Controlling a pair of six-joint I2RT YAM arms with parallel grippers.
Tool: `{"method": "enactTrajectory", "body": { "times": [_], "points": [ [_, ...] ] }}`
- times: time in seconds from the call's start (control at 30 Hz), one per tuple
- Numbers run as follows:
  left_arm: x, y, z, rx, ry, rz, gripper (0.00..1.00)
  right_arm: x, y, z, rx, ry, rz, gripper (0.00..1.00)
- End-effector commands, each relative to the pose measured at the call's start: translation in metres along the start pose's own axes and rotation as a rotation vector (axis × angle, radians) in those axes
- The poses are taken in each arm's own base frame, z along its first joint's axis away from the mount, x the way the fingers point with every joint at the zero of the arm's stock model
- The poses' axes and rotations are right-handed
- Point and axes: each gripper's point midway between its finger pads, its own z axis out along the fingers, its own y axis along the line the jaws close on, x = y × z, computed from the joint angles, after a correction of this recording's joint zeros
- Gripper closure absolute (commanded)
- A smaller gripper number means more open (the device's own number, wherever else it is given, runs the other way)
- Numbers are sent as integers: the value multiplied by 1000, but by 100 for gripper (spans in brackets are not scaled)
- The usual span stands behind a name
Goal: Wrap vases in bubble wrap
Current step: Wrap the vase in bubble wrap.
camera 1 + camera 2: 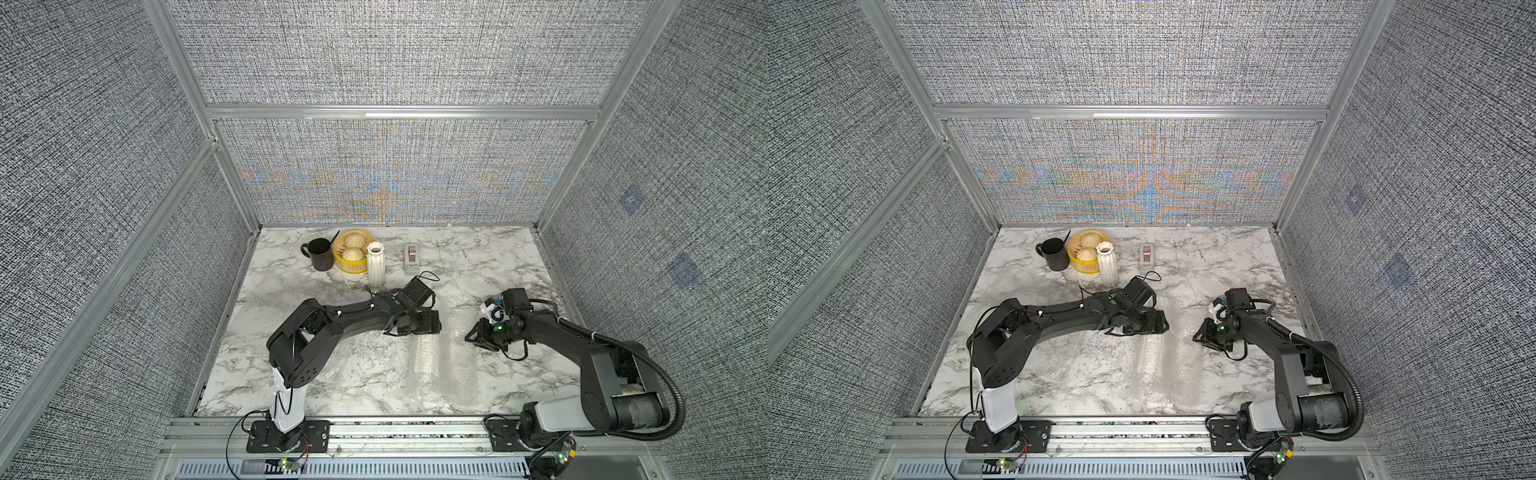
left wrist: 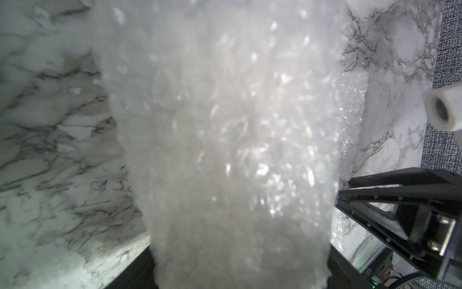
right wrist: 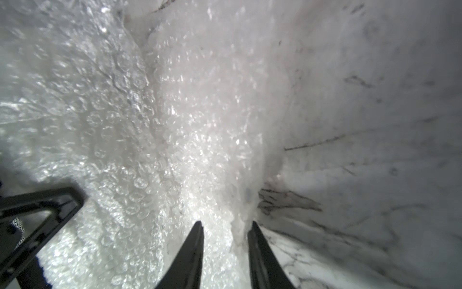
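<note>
1. We see the left gripper (image 1: 417, 325) spread wide astride the far end of a bubble-wrapped bundle (image 2: 232, 150). The bundle fills the gap between its fingers, so we judge it clamped there.
2. The right gripper (image 3: 226, 227) sits low, just right of the bundle. Its fingers are set narrowly apart with the edge of the loose bubble wrap (image 3: 205, 140) between them; whether they bite it we cannot tell.
3. Risk: the slick film could slip from those thin tips. A pull could also drag or roll the bundle, since only one end is held, and loosen the turns.
4. Risk: the left arm's wrist is near the bare white vase (image 1: 376, 264) standing upright behind it, and a swing could topple that vase.
5. The bundle lies flat on the marble table (image 1: 332, 374), its long axis running from the left gripper toward the near edge. Which end is the mouth is hidden.
</note>
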Motion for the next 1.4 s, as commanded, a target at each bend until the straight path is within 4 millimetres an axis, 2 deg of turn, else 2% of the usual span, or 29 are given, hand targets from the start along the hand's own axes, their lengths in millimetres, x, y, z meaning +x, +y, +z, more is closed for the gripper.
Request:
{"method": "enactTrajectory", "body": {
  "times": [0.0, 0.17, 0.33, 0.4, 0.6, 0.67, 0.9, 1.07, 1.23, 1.37],
  "points": [
    [7, 26, -1, -111, 18, 6, 17, -2, 11, -2, -50, -4, -26, 75],
    [8, 26, -1, -112, 21, 10, 18, -2, 20, -9, -79, -17, -40, 89],
    [8, 25, -1, -109, 22, 10, 18, -2, 24, -17, -79, -20, -53, 92],
    [9, 26, -1, -112, 22, 11, 18, 1, 19, -17, -47, -12, -43, 88],
    [10, 25, 0, -104, 26, 6, 18, 4, 4, -11, 10, -8, 1, 65],
    [10, 26, 0, -105, 26, 6, 18, 7, -1, -6, 31, 3, 8, 61],
    [10, 25, 0, -104, 28, 8, 18, 11, 0, 10, 23, 42, 8, 62],
    [9, 25, -1, -105, 28, 10, 18, 13, -2, 8, 36, 40, -2, 66],
    [9, 24, -3, -104, 21, 12, 19, 3, -6, -11, 123, -20, -31, 56],
    [9, 22, -1, -96, 24, 14, 19, 1, -10, -3, 140, 26, -24, 52]
  ]
}}
